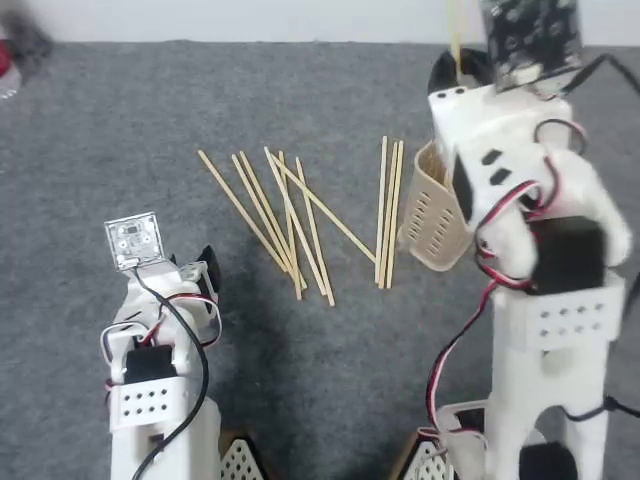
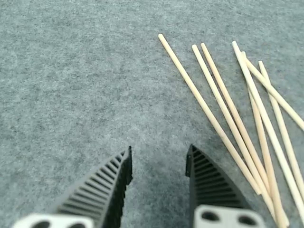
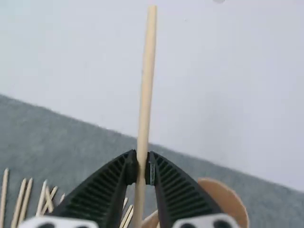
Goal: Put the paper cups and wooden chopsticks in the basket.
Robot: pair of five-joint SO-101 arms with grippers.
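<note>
Pinched tight, my right gripper (image 3: 141, 167) holds one wooden chopstick (image 3: 147, 71) upright, its far end rising against the white wall (image 3: 237, 71). Near it the beige basket (image 1: 432, 220) sits on the grey mat (image 1: 100, 150), partly hidden by my right arm. My left gripper (image 2: 159, 156) hovers with its jaws parted over the mat, gripping nothing. Loose chopsticks (image 1: 285, 215) lie fanned between my two arms, with three more chopsticks (image 1: 388, 210) side by side just beside the basket.

Bright, even light; soft shadows.
</note>
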